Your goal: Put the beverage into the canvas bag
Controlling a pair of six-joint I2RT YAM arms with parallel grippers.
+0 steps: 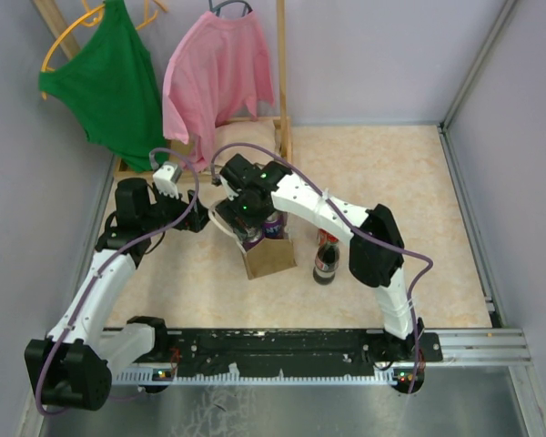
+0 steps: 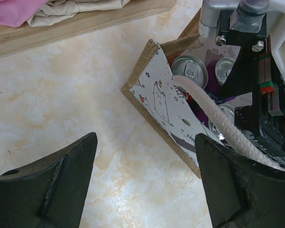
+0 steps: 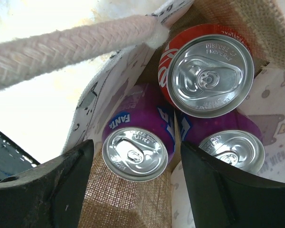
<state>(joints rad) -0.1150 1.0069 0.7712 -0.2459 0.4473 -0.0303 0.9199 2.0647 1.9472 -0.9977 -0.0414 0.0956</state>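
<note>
Cans (image 3: 206, 76) crowd the bag (image 1: 271, 259) under the parted right pincer (image 3: 134, 149), left pincer (image 2: 146, 142) parted alongside, bottle (image 1: 326, 259) upright on the worktop (image 1: 391, 182) nearby.

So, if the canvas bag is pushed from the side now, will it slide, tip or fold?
Probably slides rather than tips: three cans sit inside the canvas bag, weighing it low. Its walls look fairly stiff, holding a crisp corner. The rope handle likely flops.

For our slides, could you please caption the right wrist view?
The right end effector hovers over three soda cans in the canvas bag.
</note>
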